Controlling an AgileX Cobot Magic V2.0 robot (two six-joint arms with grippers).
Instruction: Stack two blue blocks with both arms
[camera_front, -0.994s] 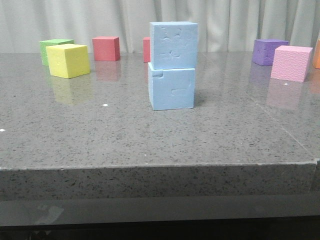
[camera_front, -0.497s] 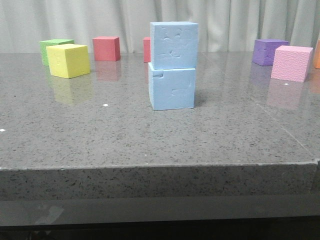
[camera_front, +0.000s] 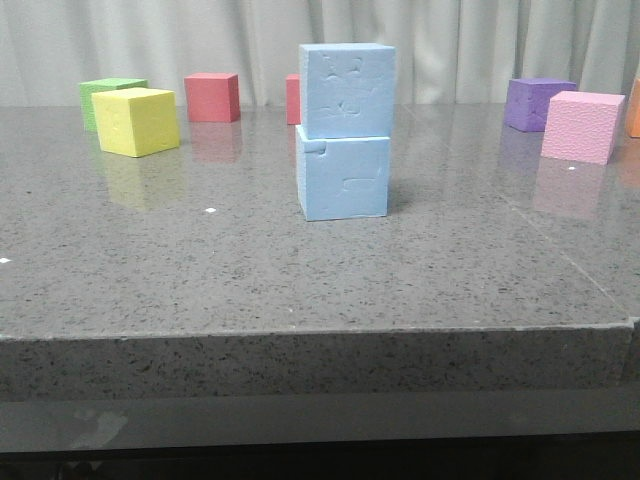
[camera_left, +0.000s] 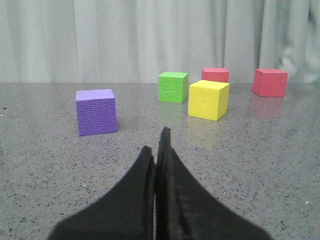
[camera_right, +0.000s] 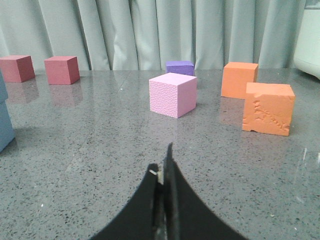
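Two pale blue blocks stand stacked at the table's middle in the front view: the upper block (camera_front: 347, 90) sits squarely on the lower block (camera_front: 344, 178). A sliver of the stack (camera_right: 5, 117) shows at the edge of the right wrist view. Neither arm shows in the front view. My left gripper (camera_left: 156, 150) is shut and empty, low over the table, away from the stack. My right gripper (camera_right: 162, 167) is shut and empty, also low over bare table.
A yellow cube (camera_front: 137, 121), a green cube (camera_front: 105, 93) and two red cubes (camera_front: 212, 97) stand at the back left. A purple cube (camera_front: 536, 103), a pink cube (camera_front: 582, 126) and two orange cubes (camera_right: 268, 108) stand at the right. Another purple cube (camera_left: 96, 111) lies ahead of the left gripper.
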